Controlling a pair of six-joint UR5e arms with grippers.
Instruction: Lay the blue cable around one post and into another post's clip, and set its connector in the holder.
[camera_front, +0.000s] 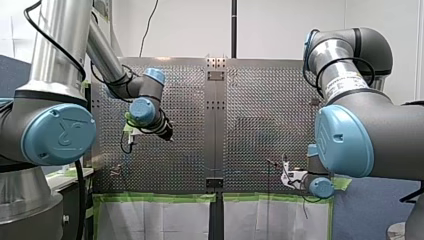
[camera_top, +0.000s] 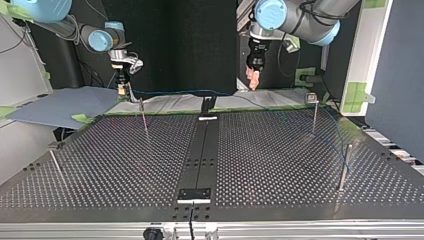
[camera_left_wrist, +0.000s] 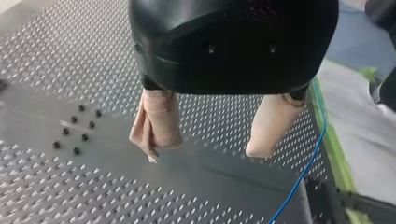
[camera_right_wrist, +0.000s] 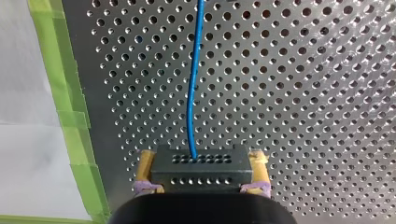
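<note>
Now, blue cable (camera_right_wrist: 191, 93): runs straight out ahead of the connector; in the top view it trails along the arms' edge of the table (camera_top: 125, 165) toward that view's right.
Connector (camera_right_wrist: 201, 172): black block, hanging low over the perforated surface at the top view's left, beside the green tape (camera_right_wrist: 70, 116).
Right gripper (camera_top: 121, 91): clamped on the connector, yellow pads (camera_right_wrist: 258, 163) on its two short sides.
Left gripper (camera_left_wrist: 205, 149): beige fingers apart, nothing between them; the cable passes beside it, not touching.
Posts: far-right post (camera_top: 314, 112) and near-right post (camera_top: 345, 167) stand close to the cable's bend; whether it wraps either cannot be told. Left post (camera_top: 144, 116) stands just beside the right gripper.
Holder: likely the black bracket (camera_top: 195, 194) on the centre strip; not certain.
Step in hand: judged as carrying the connector end, routing not yet finished.
Doing it well: keep the grip square, keep light tension so the line stays low against the post, avoid snagging the left post, and use the free gripper to press the cable into the clip.
</note>
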